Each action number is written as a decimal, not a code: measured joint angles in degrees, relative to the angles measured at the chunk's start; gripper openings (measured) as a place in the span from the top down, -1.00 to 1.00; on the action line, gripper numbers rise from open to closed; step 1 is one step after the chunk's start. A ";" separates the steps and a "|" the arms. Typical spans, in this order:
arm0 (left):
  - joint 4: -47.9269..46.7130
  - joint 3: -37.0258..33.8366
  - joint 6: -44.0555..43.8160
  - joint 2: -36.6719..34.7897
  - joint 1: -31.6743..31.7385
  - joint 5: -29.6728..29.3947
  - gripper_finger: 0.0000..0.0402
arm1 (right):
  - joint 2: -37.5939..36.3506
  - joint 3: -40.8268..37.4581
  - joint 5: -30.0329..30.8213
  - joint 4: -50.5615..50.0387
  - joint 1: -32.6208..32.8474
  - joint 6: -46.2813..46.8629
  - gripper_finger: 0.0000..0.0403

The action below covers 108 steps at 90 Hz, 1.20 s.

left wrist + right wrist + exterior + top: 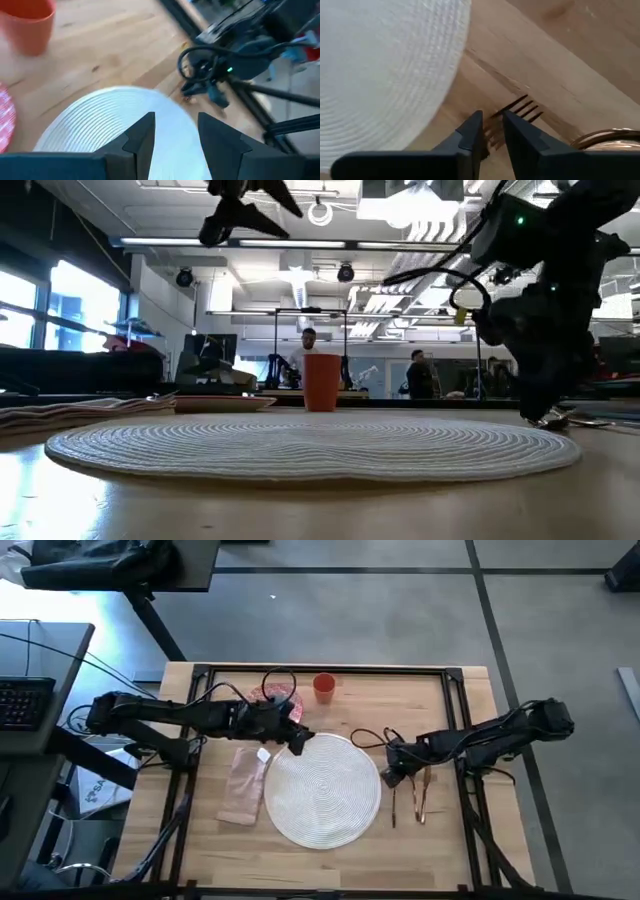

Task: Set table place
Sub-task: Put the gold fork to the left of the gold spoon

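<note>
The left arm reaches in from the desk's left edge, stretched almost level toward the middle, its end effector (297, 739) raised off the surface with the fingers (141, 137) parted by a narrow gap. The right arm comes in from the right edge, bent at the elbow and angled down. Its end effector (393, 778) sits low, close to the desk top, the two fingers (472, 131) nearly together with only a slim gap between them.
</note>
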 joint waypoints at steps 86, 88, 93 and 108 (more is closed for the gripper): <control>-1.61 0.00 0.13 -0.09 -0.48 0.43 0.35 | 0.50 -0.01 -5.97 13.87 6.18 -6.78 0.80; -1.62 0.00 0.16 -0.09 -0.48 0.43 0.35 | 1.36 -0.01 -6.20 13.74 6.41 -6.49 0.80; -1.65 0.00 0.47 -0.09 -0.48 0.45 0.35 | 3.22 -0.01 -6.61 13.59 6.94 -5.86 0.80; -1.84 0.00 0.52 -0.09 -0.48 0.56 0.35 | 5.30 0.17 -6.66 13.95 7.87 -3.38 0.80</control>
